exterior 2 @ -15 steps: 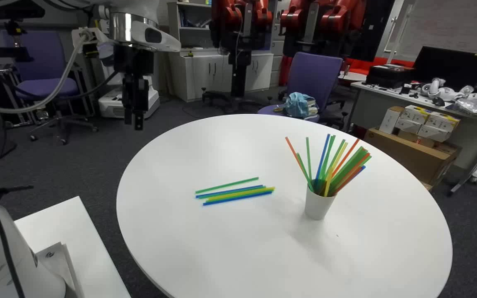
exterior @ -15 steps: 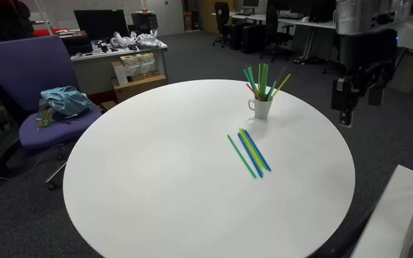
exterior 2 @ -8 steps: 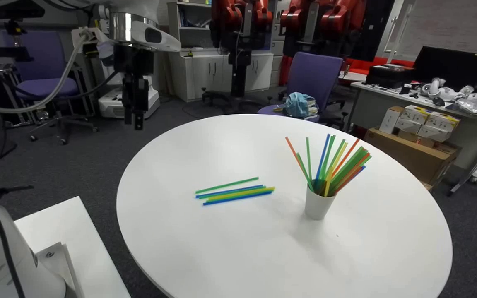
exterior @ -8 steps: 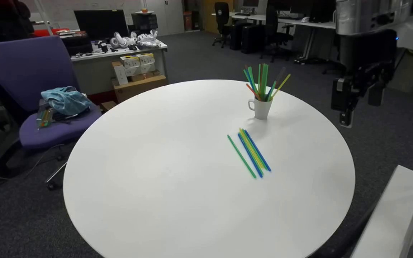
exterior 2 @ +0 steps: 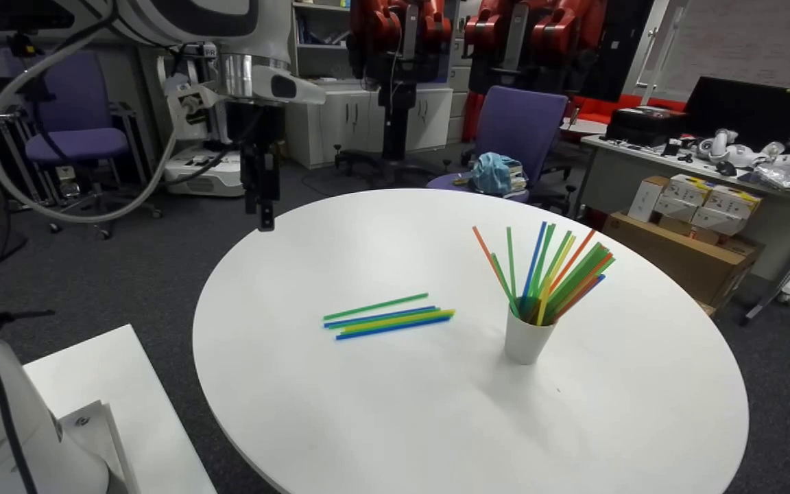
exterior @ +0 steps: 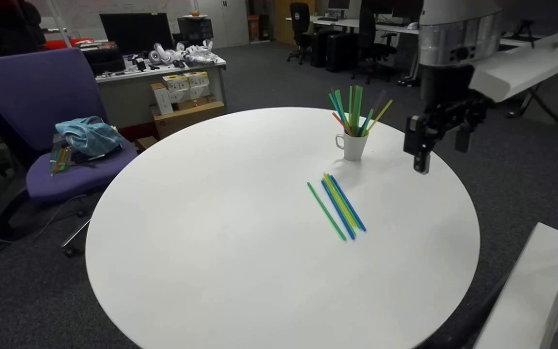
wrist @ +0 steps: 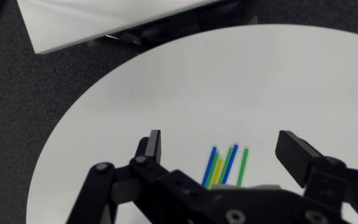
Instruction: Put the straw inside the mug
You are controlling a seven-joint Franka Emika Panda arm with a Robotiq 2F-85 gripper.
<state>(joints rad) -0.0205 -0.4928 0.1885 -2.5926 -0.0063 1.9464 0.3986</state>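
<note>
Counts. 1 round white table (exterior: 221,242). 1 small white ceramic mug (exterior: 355,149), 1 side handle (exterior: 339,141). Loose on the table, ends tallied in the wrist view: 3 straight green plastic straws (wrist: 242,167), 2 straight blue plastic straws (wrist: 209,167), 1 straight yellow plastic straw (wrist: 217,171); total 6. In the mug, heavy overlap, exact total unreadable: at least 5 green ones (exterior 2: 511,261), 3 orange-red plastic straws (exterior 2: 484,248), 2 blue ones (exterior 2: 535,257), 1 yellow one (exterior: 380,115). 1 white robot arm (exterior 2: 275,34), 1 black two-fingered gripper (wrist: 221,140). Background, in an exterior view: 2 purple office chairs (exterior 2: 517,130), 1 crumpled light-blue cloth (exterior 2: 493,174). 1 white straight-edged side table (exterior 2: 138,398), cut off.
</note>
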